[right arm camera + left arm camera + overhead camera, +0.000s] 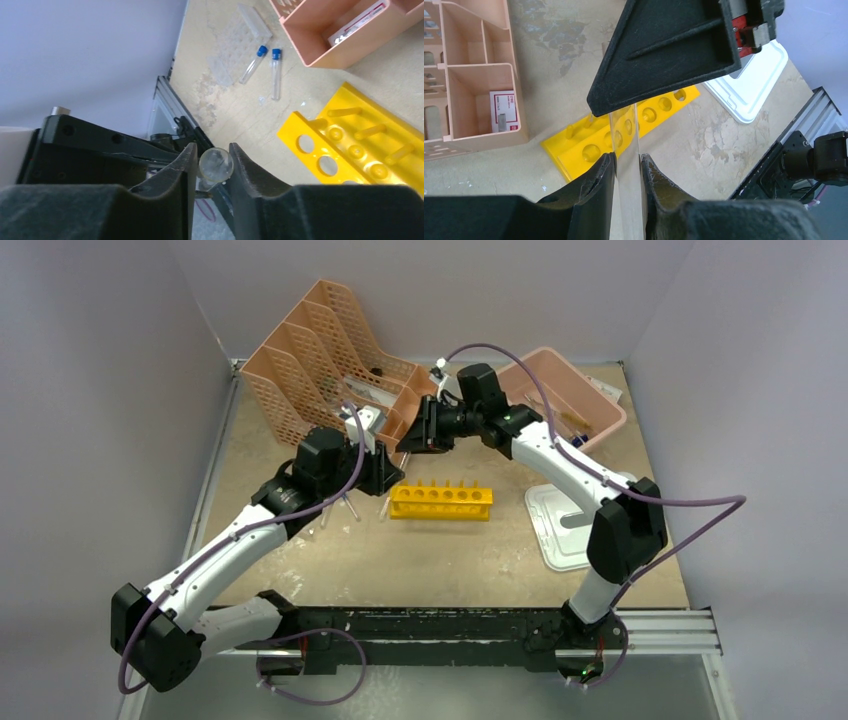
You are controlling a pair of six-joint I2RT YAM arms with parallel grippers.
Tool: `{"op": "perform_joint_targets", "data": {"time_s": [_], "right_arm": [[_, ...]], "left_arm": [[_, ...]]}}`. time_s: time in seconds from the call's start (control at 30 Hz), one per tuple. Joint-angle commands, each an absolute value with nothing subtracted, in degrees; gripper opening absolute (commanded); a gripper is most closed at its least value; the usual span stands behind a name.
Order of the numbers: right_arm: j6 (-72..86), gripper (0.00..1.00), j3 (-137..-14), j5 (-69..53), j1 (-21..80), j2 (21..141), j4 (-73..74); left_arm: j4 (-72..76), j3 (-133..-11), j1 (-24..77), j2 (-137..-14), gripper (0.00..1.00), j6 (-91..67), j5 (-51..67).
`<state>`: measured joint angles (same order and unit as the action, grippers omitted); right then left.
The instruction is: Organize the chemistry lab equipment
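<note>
**A:** Where is the tube right now?

**B:** It is off the surface (420, 570), in the air above the yellow test-tube rack (441, 501). The left tool (627, 159) is clenched on the clear tube (625, 140), with one finger on each side. From there the tube runs straight on under the right tool (212, 148).

**A:** Does the right one have it too?

**B:** Not yet. In the right wrist view its fingers are closing on either side of the tube's round end. I judge this to be a hand-over, with only the left tool gripping the tube so far.

**A:** What makes that go well?

**B:** Only one tool should let go, and only once the other's grip is sure. The two should not pull or twist against each other, because a thin tube held at two spots could snap or slip. After that, the tool that has it should tip it upright, line it up over one round hole of the rack, and lower it straight.

**A:** Is anything else waiting?

**B:** Two blue-capped tubes (274, 70) lie close together on the surface past the rack's end, near the peach organizer (360, 40).
</note>
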<state>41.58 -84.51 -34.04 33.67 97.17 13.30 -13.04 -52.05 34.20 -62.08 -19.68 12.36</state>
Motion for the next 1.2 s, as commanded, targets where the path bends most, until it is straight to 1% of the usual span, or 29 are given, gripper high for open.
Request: {"op": "perform_joint_targets", "data": {"time_s": [0.0, 0.03, 0.07, 0.1, 0.2, 0.3, 0.33, 0.43, 0.53, 0.63, 0.73, 0.83, 1.0, 1.17], "right_arm": [[39.8, 0.26, -86.3, -36.8, 33.5, 95.7, 11.6], [39.5, 0.23, -86.2, -36.1, 33.5, 95.5, 11.6], [38.9, 0.21, -86.2, -35.2, 33.5, 95.1, 11.6], [38.1, 0.19, -86.1, -34.3, 33.5, 94.8, 11.6], [33.9, 0.16, -85.3, -30.0, 33.6, 92.5, 11.0], [28.9, 0.17, -83.4, -21.2, 33.6, 89.1, 9.4], [27.8, 0.17, -83.0, -19.9, 33.6, 88.2, 9.8], [22.6, 0.17, -82.5, -13.1, 33.6, 86.0, 9.5], [18.3, 0.17, -80.7, -10.3, 33.8, 83.7, 7.0], [14.7, 0.17, -77.3, -5.6, 34.7, 81.2, 2.6], [11.8, 0.16, -74.8, 0.4, 37.4, 79.3, 0.3], [8.4, 0.16, -73.2, 5.9, 42.4, 78.4, -3.3], [6.2, 0.15, -71.1, 9.3, 48.0, 77.9, -5.2], [2.7, 0.14, -67.1, 10.2, 52.3, 77.4, -10.3]], "left_arm": [[-10.5, -52.8, 34.4, -60.7, 0.00, -18.6, 11.8], [-10.6, -52.8, 34.4, -60.6, 0.00, -18.7, 11.5], [-10.7, -52.9, 34.4, -60.6, 0.02, -18.8, 11.1], [-11.1, -53.1, 34.4, -60.7, 0.09, -19.1, 10.3], [-12.9, -54.6, 34.3, -60.7, 0.37, -19.7, 5.9], [-15.8, -56.9, 34.4, -61.0, 0.54, -21.3, -1.5], [-17.0, -57.6, 34.3, -61.1, 0.57, -21.9, -3.8], [-19.4, -58.6, 34.2, -60.7, 0.60, -24.0, -7.7], [-20.5, -59.0, 33.9, -59.6, 0.61, -26.7, -10.9], [-23.6, -60.4, 32.8, -58.9, 0.61, -30.4, -17.9], [-25.6, -60.9, 32.0, -57.7, 0.61, -33.5, -25.5], [-26.5, -61.3, 31.9, -56.3, 0.61, -35.1, -31.3], [-29.2, -62.6, 31.8, -54.8, 0.61, -37.1, -40.8], [-30.2, -62.6, 31.8, -53.4, 0.61, -37.7, -44.9]]}}
